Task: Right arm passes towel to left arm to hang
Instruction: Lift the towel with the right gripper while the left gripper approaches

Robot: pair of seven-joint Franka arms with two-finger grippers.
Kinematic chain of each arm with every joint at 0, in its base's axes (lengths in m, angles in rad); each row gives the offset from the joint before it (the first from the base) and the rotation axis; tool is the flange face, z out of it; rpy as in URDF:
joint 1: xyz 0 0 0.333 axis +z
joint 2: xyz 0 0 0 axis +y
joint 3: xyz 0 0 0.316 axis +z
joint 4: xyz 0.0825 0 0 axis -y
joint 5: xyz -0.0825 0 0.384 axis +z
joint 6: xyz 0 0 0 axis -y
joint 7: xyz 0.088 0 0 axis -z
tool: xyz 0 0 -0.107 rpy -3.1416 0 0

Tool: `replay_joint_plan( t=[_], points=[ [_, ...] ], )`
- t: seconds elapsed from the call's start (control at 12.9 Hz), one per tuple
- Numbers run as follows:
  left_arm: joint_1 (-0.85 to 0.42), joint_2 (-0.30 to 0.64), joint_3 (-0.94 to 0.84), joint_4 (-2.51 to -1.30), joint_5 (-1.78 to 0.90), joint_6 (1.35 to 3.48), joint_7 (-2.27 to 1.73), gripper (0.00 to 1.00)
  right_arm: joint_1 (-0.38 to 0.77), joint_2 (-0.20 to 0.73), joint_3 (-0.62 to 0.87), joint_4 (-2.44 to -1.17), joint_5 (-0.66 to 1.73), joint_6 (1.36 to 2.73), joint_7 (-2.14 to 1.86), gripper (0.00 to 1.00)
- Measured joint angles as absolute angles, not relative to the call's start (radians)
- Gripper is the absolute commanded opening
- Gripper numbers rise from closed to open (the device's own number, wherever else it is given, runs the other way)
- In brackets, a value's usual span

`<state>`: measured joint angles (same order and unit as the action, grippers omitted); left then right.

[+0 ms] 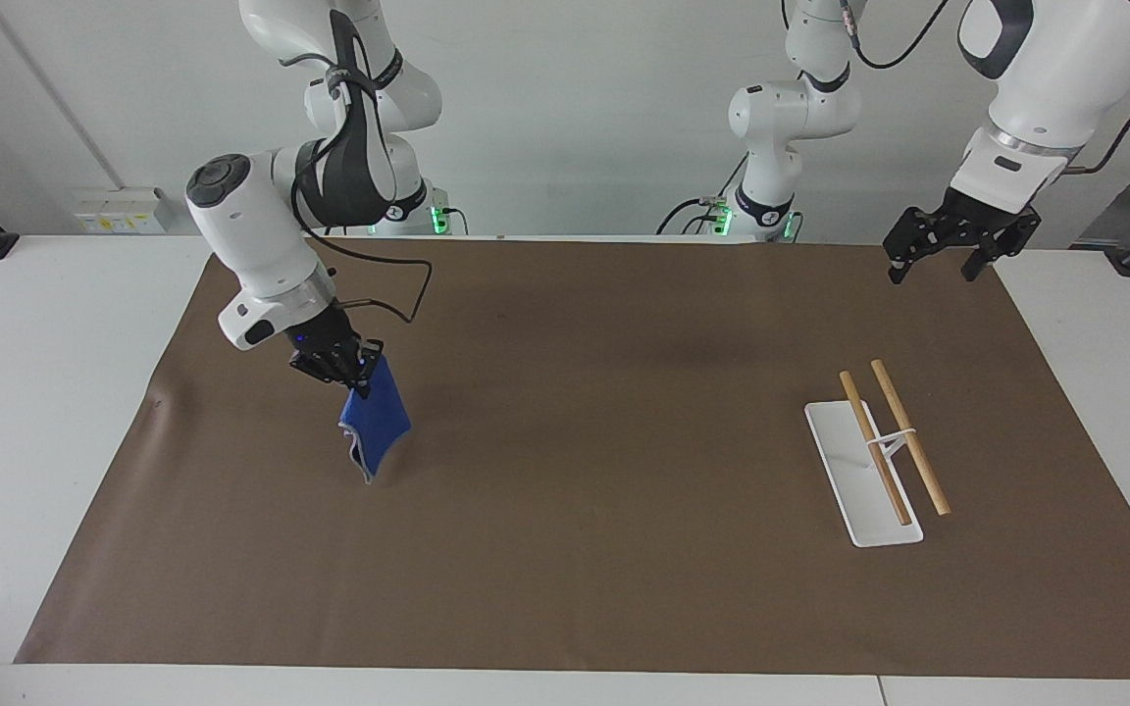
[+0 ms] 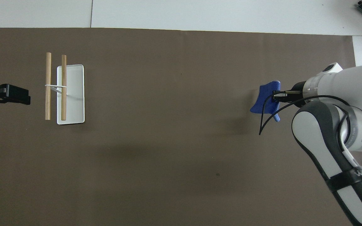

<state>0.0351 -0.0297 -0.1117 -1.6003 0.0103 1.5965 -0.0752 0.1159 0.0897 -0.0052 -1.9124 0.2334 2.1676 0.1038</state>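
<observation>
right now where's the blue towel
The towel hangs from the shut right gripper, lifted over the brown mat at the right arm's end of the table.

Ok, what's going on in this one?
The right hand is shut on one edge of the blue towel, which hangs above the brown mat at the right arm's end of the table. The left hand waits open, up in the air near the wooden-bar rack, which has nothing on it yet.
</observation>
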Motion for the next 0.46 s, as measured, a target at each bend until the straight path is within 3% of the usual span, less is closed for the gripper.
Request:
replay_joint_plan(
  t=[0.46],
  points=[
    [0.035, -0.045, -0.116, -1.671, -0.017, 1.707, -0.484, 1.00, 0.169, 0.101, 0.070, -1.814, 0.630, 2.178, 0.373, 0.00]
  ],
)
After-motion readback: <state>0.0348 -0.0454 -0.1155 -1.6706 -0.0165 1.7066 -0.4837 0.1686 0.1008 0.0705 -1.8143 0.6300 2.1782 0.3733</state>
